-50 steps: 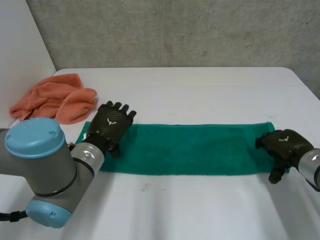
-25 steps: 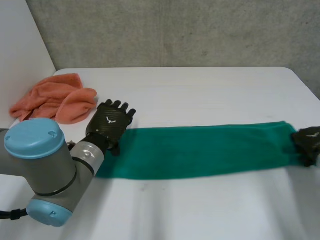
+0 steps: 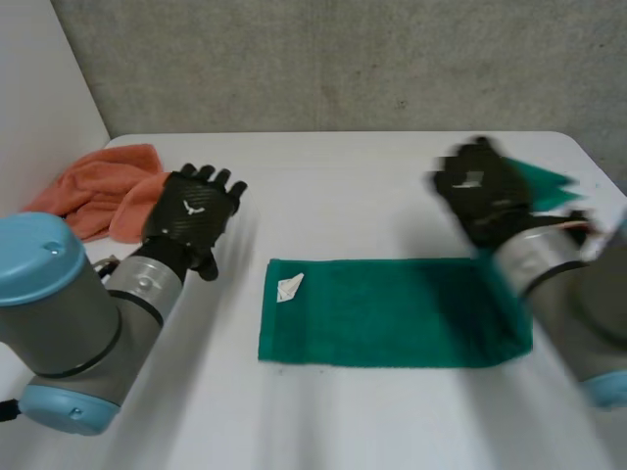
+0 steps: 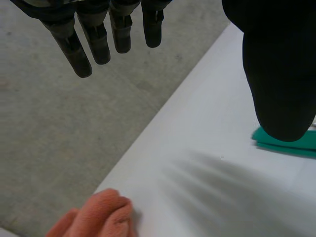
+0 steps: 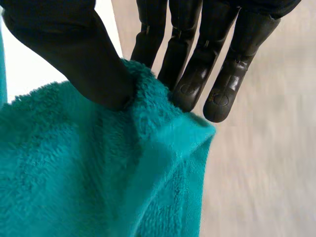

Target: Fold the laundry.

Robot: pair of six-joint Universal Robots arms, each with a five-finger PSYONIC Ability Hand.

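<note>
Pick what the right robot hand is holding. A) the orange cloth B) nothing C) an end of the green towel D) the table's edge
C: in the right wrist view the right robot hand pinches an end of the green towel between thumb and fingers, while the orange cloth lies near the open left robot hand.

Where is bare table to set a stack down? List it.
Bare: the far strip of table between the left hand and right hand, and the near strip before the towel. Crowded: far left, by the orange cloth and left arm.
</note>
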